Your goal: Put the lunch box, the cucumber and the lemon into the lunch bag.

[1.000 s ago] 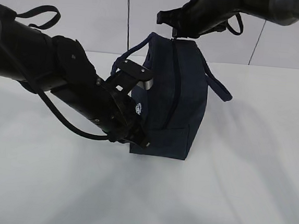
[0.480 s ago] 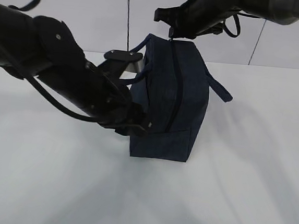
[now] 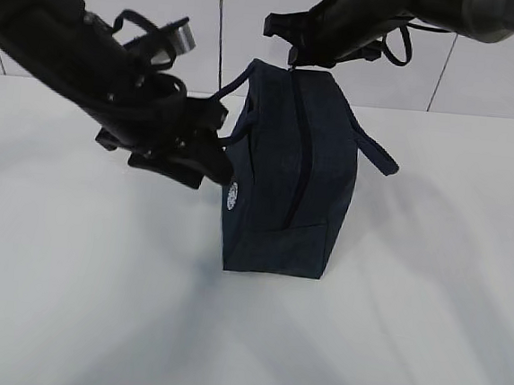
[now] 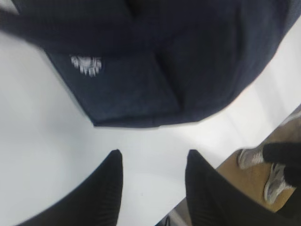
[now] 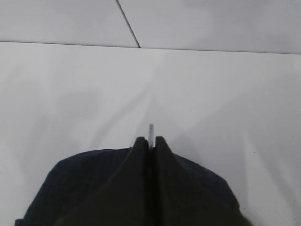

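The left gripper (image 4: 151,181), jaws released and empty, had lifted away from the lunch bag (image 3: 286,172) at frame centre, while the right gripper (image 5: 148,143) stayed clenched on the zipper pull (image 5: 151,130), suggesting the closing stage.

exterior slants down frontally; both wrist cameras sit close over the lunch bag (image 3: 290,173).

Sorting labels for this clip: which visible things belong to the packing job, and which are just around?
Job:
- dark navy fabric lunch bag, upright, zipper shut
- right hand, pinched on a thin silver piece atop the bag
- left hand, open

Around:
- white table
- shoes on the floor
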You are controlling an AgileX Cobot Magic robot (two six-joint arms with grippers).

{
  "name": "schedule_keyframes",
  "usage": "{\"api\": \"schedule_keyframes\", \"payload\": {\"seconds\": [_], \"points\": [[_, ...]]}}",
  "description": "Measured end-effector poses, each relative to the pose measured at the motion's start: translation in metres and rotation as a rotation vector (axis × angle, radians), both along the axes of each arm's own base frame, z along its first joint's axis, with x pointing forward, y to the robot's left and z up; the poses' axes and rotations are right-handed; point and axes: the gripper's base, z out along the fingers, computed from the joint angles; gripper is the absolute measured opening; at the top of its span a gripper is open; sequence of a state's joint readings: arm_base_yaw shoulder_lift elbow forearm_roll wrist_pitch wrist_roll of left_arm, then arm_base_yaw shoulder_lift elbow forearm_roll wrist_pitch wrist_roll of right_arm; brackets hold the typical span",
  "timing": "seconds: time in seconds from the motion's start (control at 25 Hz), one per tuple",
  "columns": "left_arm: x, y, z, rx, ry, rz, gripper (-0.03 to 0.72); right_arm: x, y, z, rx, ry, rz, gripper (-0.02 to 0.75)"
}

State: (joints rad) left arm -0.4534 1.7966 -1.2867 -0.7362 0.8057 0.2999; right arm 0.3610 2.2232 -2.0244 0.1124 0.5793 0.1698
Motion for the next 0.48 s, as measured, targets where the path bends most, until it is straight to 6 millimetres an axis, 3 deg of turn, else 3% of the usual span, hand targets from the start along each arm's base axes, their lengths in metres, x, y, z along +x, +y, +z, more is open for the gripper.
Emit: {"api": "schedule_keyframes", "payload": {"seconds": [0.24, 0.48], "points": [[0.023, -0.004, 0.040, -0.050, -0.100, 0.034, 0.319, 0.000, 0.000, 0.000, 0.003, 0.003, 0.001, 0.000], [0.051, -0.010, 0.042, -0.037, -0.133, 0.031, 0.319, 0.000, 0.000, 0.000, 0.003, 0.003, 0.002, 0.000]]}}
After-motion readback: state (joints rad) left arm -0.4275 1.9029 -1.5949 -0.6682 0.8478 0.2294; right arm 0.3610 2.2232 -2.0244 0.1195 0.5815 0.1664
